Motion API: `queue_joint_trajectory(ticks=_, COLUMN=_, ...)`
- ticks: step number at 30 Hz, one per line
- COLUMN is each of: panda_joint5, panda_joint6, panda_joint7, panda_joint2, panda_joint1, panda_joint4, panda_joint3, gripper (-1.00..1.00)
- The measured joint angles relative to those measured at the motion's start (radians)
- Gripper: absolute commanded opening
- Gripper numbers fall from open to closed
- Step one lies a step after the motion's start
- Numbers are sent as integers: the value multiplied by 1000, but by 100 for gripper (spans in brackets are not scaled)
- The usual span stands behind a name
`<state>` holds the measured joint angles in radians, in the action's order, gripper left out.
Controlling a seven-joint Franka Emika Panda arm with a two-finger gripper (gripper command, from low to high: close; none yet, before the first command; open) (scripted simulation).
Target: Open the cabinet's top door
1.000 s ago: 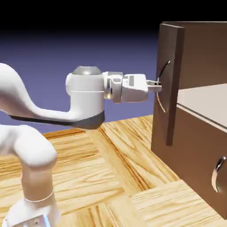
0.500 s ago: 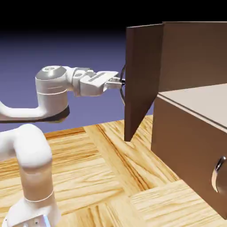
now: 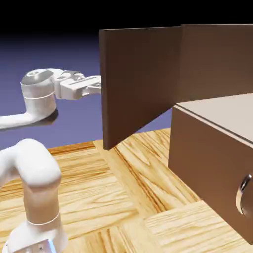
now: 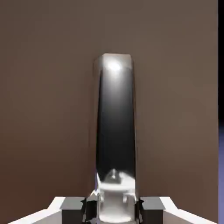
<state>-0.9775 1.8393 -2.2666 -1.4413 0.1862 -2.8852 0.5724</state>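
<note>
On cabinet [image 3: 212, 143]: dark-brown top door [image 3: 138, 84] swung wide; claw [image 4: 113, 209] clamped on silver handle [image 4: 114, 127].

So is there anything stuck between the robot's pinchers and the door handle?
No, nothing visible. In the hand view the gripper is shut right on the silver handle of the top door, which stands swung wide out from the cabinet.
</note>
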Motion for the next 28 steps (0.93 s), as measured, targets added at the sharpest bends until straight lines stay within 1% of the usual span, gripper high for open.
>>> queue_joint_trajectory(ticks=6, panda_joint5=181, panda_joint6=-194, panda_joint7=-14, panda_joint2=89, panda_joint1=-73, panda_joint4=154, panda_joint3=217, gripper=-100)
queue_joint_trajectory(ticks=13, panda_joint5=338, panda_joint6=-418, panda_joint7=-18, panda_joint2=180, panda_joint1=-262, panda_joint4=406, panda_joint3=438, gripper=-100)
queue_joint_trajectory(ticks=20, panda_joint5=428, panda_joint6=-605, panda_joint7=2, panda_joint2=216, panda_joint1=-478, panda_joint4=659, panda_joint3=594, gripper=-100)
queue_joint_trajectory(ticks=28, panda_joint5=485, panda_joint6=-797, panda_joint7=52, panda_joint2=212, panda_joint1=-726, panda_joint4=949, panda_joint3=720, gripper=-100)
